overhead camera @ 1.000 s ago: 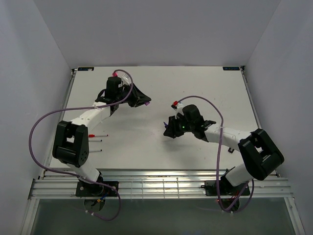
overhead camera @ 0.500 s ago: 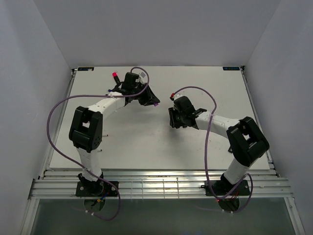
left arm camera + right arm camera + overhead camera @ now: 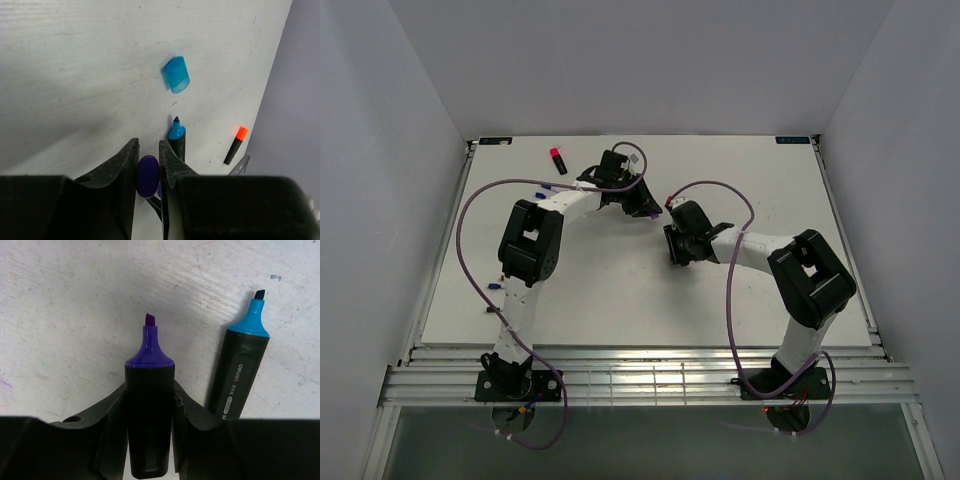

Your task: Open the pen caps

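I am seeing the left claw [image 3: 148, 152] clamping a purple cap [image 3: 148, 176], the right claw [image 3: 149, 395] clamping a purple marker [image 3: 149, 347], above a scuffed white surface [image 3: 60, 300] enclosed by grey walls [image 3: 640, 60].

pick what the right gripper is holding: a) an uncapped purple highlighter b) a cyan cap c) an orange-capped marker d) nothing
a: the right gripper is clamped on the black body of the purple highlighter, its chisel tip bare; the uncapped blue highlighter lies loose beside it, and the purple cap sits in the left gripper.
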Controlling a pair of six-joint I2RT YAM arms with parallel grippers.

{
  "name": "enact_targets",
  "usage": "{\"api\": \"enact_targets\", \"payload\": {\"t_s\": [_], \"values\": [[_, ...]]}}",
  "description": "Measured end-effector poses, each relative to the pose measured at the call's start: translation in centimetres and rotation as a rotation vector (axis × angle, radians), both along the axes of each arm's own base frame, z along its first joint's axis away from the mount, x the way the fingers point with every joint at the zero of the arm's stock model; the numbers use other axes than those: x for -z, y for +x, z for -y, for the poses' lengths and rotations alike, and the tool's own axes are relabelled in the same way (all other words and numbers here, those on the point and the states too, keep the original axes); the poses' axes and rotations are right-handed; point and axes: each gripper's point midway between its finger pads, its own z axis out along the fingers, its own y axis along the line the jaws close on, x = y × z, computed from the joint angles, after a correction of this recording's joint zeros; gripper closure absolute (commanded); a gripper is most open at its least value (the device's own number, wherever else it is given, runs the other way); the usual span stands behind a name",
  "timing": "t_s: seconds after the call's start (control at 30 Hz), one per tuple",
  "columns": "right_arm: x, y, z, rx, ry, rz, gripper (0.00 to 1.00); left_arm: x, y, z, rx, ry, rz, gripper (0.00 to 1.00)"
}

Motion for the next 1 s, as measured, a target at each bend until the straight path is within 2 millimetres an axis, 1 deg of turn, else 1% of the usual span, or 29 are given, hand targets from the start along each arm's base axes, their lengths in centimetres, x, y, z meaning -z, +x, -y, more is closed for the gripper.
{"api": "enact_targets", "payload": {"t_s": [0.13, 0.27, 0.33, 0.37, 0.47, 0.57, 0.73, 0.83, 0.97, 1.0], "values": [[0.0, 0.4, 0.0, 0.006, 0.003, 0.008, 0.73, 0.6, 1.0, 0.9, 0.012, -0.020, -0.004, 0.93], [0.0, 0.7, 0.3, 0.016, 0.004, 0.009, 0.68, 1.5, 1.4, 1.6, 0.026, -0.040, -0.015, 0.91], [0.0, 0.9, 0.5, 0.021, 0.005, 0.009, 0.64, 2.0, 1.4, 1.8, 0.033, -0.045, -0.026, 0.87], [0.0, 0.9, 0.5, 0.022, 0.005, 0.010, 0.60, 2.2, 1.4, 1.9, 0.033, -0.048, -0.032, 0.87], [-0.1, 1.3, 0.5, 0.023, 0.008, 0.010, 0.54, 3.3, 1.4, 2.1, 0.034, -0.052, -0.047, 0.83], [-0.1, 1.6, 0.4, 0.022, 0.015, 0.007, 0.52, 3.8, 1.2, 2.3, 0.041, -0.066, -0.069, 0.82], [-0.1, 2.0, 0.3, 0.026, 0.017, 0.008, 0.51, 3.2, 1.4, 2.6, 0.046, -0.083, -0.064, 0.81], [-0.1, 2.0, 0.3, 0.024, 0.016, 0.009, 0.51, 3.0, 1.5, 2.7, 0.048, -0.090, -0.061, 0.78], [-0.5, 2.0, 0.4, 0.014, 0.013, 0.017, 0.51, 3.1, 1.4, 2.9, 0.053, -0.092, -0.063, 0.72], [-0.9, 2.1, 0.4, 0.010, 0.015, 0.026, 0.51, 3.2, 1.4, 3.0, 0.054, -0.092, -0.064, 0.68]]}}
